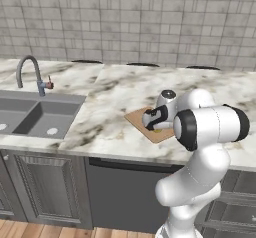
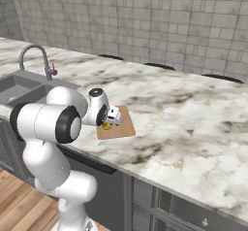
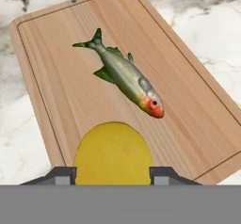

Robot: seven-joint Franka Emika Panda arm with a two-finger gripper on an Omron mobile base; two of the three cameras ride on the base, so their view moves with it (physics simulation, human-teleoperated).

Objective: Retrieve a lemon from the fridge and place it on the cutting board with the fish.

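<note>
1. The gripper (image 3: 113,173) hangs over the cutting board, its two dark fingertips (image 3: 63,175) pressed on either side of the lemon (image 3: 113,152), so it is clamped on the fruit.
2. In the right base view the gripper (image 2: 110,121) points down at the board with the lemon (image 2: 106,125) showing yellow at its tip; whether the fruit already touches the wood cannot be told.
3. In the left base view the gripper (image 1: 152,124) sits just left of the arm's big elbow joint, with a sliver of lemon (image 1: 157,130) under it.
4. The board (image 3: 61,77) lies flat on the counter; the lemon is above the board's end nearest the counter's front edge.
5. The fish (image 3: 123,75) lies slantwise on the middle of the board, tail toward the board's far end, red-marked head toward the lemon. Fish and lemon are close but apart.
6. In the base views the board (image 2: 125,123) (image 1: 137,117) sits close to the counter's front edge, turned at an angle to it.
7. The marble counter (image 2: 184,118) stretches wide to the right of the board.
8. A sink (image 1: 35,117) is set into the counter well left of the board, with a curved faucet (image 1: 30,72) behind it.
9. A tiled wall (image 1: 140,17) runs along the counter's back edge.
10. Grey cabinets (image 1: 45,187) stand below the front edge.
</note>
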